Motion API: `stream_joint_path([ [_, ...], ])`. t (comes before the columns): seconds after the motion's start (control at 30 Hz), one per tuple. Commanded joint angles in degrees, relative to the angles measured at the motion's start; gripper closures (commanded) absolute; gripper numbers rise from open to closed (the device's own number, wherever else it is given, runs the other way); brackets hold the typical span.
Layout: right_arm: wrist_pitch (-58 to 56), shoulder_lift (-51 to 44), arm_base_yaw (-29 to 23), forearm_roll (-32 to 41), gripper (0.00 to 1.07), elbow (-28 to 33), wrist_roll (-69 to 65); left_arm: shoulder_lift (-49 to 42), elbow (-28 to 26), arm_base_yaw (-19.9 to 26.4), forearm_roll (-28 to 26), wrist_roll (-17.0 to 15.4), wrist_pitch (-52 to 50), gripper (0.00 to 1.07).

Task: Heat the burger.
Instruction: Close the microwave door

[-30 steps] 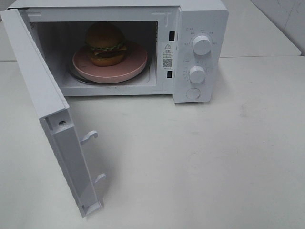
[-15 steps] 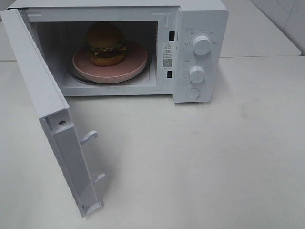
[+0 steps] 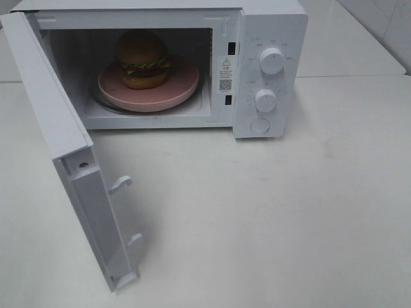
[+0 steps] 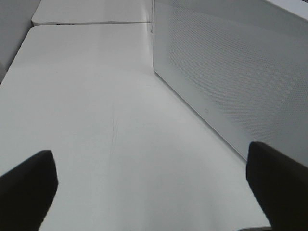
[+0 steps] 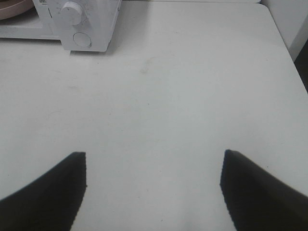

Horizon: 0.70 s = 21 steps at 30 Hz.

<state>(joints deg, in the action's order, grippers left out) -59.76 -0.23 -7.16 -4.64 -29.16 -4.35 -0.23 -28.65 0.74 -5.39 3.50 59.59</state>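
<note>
**Fingers wide and empty, burger in, door not shut**

The left fingers (image 4: 26, 185) are spread as wide as they go and hold nothing. The right fingers (image 5: 53, 187) are wide apart too, and hold nothing. Both hang over the bare desk (image 3: 289, 212).

The burger (image 3: 142, 58) sits on the pink plate (image 3: 183, 80) inside the microwave (image 3: 270, 25). From the middle of the high view, that is at about 11 o'clock. So the putting-in part looks done.

The door (image 3: 64, 128) stands open and sticks out toward 7 o'clock. I think the next job is to push it shut, then turn one of the knobs (image 3: 272, 61), which are at 3 o'clock from the burger.

The burger is well apart from both sets of fingers. The left fingers are near the outer side of the door, so a push from there looks like the way to swing it closed. It should be slow, so the microwave does not slide. The right fingers face the knob side from far off.
</note>
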Motion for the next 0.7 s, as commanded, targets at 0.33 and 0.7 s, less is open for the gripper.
stream_joint_path([
  [0.33, 0.34, -1.43, 0.40, -0.23, 0.31, 0.17, 0.00, -1.32, 0.17, -0.29, 0.06, -0.06, -0.06, 0.07],
  [0.7, 0.34, -1.43, 0.40, -0.23, 0.31, 0.17, 0.00, -0.46, -1.55, -0.29, -0.17, -0.11, -2.81, 0.13],
])
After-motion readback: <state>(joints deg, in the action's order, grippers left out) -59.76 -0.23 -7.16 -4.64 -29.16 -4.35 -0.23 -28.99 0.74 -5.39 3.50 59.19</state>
